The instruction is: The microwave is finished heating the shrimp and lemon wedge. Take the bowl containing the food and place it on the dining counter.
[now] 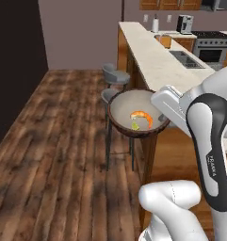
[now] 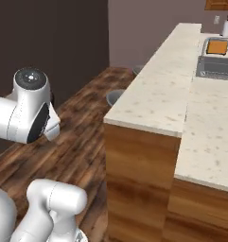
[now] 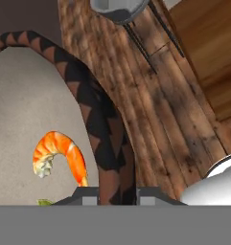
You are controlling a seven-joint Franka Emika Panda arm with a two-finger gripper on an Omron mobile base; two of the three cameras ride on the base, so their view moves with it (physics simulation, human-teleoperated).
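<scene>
My gripper is shut on the right rim of the dark-brown bowl and holds it in the air. The bowl hangs just left of the near end of the dining counter, above a grey stool and the wooden floor. In its pale inside lie the orange shrimp and the small yellow-green lemon wedge. In the hand view the patterned rim of the bowl runs between the fingertips of the gripper, with the shrimp to its left. The microwave is partly in view.
A second stool stands further along the counter. A sink is set in the far side of the dining counter. A stove stands at the back right. Wooden floor stretches to the left.
</scene>
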